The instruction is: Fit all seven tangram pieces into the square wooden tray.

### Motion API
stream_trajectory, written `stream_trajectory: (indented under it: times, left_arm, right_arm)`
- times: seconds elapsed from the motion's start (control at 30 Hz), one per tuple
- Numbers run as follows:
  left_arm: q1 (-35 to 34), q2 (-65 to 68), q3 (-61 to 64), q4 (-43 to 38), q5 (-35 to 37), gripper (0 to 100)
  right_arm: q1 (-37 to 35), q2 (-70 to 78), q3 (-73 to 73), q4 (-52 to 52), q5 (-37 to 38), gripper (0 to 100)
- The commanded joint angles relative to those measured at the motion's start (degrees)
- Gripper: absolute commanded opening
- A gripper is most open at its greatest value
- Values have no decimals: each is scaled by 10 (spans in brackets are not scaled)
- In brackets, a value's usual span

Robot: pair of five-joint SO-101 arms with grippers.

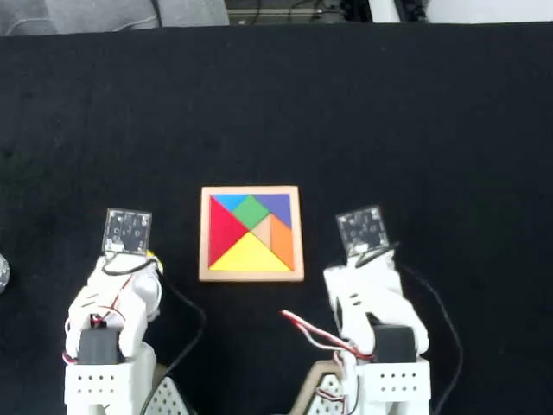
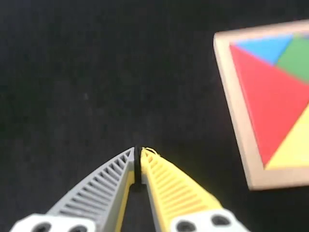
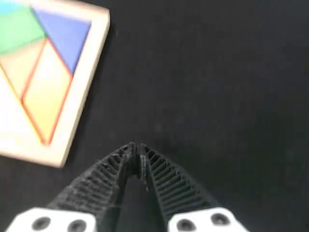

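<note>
The square wooden tray point(image 1: 251, 276) lay flat near the middle of the black worktop point(image 1: 389, 130), between the two arms and a little ahead of them. It had a pale wood rim, and all seven pieces sat inside it, edge to edge, filling the square.

A large red triangle point(image 1: 222, 233) took up the side toward the left arm point(image 1: 112, 303). A large yellow triangle point(image 1: 251, 256) ran along the edge nearest the arm bases. Along the far edge lay a light blue triangle point(image 1: 227, 201) and a violet-blue triangle point(image 1: 279, 206), with a green square point(image 1: 251, 213) standing on its corner between them. An orange parallelogram point(image 1: 282, 240) lay along the side toward the right arm point(image 1: 378, 303). A small tan triangle point(image 1: 262, 233) sat in the middle, touching the green square and the orange parallelogram.

The left pincer point(image 2: 140, 152), with one grey finger and one yellow, hung over bare worktop beside the tray's red-triangle side. Its tips were pressed together with nothing between them. The right pincer point(image 3: 136, 147), both fingers black, hung over bare worktop beside the tray's opposite side, near the orange parallelogram. Its tips also met, holding nothing.
</note>
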Motion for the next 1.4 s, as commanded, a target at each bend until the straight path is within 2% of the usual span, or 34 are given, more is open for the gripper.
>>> stream_trajectory:
  times: [0.0,0.07,0.2,0.47,0.53,0.67,0.77,0.87,1.07,1.37]
  left_arm:
    - [3,-3,12,67,-2,31]
    - [3,-3,12,104,-2,30]
    - [-4,0,12,98,-1,30]
    - [-8,0,12,98,1,30]
    - [-9,0,12,98,27,30]
    - [-7,1,12,98,135,30]
    - [-9,-1,12,98,176,30]
    - [-10,-1,12,98,164,30]
    - [-5,0,12,98,70,30]
    - [-9,-1,12,98,62,30]
  right_arm:
    - [10,-44,-2,73,3,12]
    - [25,-44,-2,69,2,12]
    - [50,-43,-2,69,-5,11]
    - [55,-40,-1,69,-117,11]
    - [55,-40,-1,69,-115,11]
    - [56,-40,-1,69,-118,11]
    - [58,-41,-1,69,-117,11]
    - [56,-41,-1,69,-116,11]
    - [56,-41,-1,69,-116,11]
    - [56,-41,-1,69,-116,11]
